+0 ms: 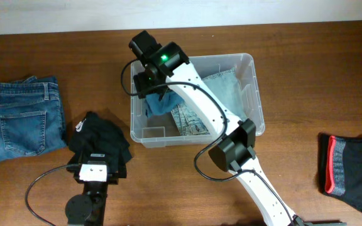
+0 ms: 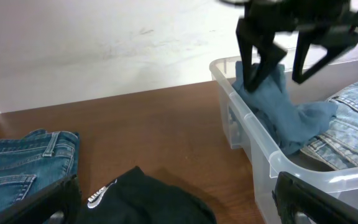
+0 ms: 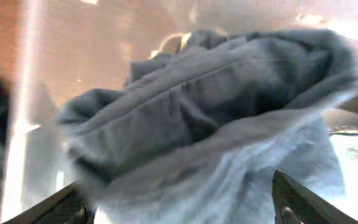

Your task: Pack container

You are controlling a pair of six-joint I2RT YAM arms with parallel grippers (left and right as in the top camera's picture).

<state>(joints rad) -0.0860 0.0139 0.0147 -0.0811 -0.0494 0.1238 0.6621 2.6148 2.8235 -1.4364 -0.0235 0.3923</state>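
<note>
i'm seeing the container sitting just above the centre of the overhead frame, with light denim lying in its right part. the right gripper is hanging over its left end, jaws spread, one finger sitting in a bunched blue-grey garment, the other standing clear of it. at the lower left the left gripper is hovering, jaws wide apart, over a black garment. folded jeans are lying far left, a dark red-striped garment far right
</note>
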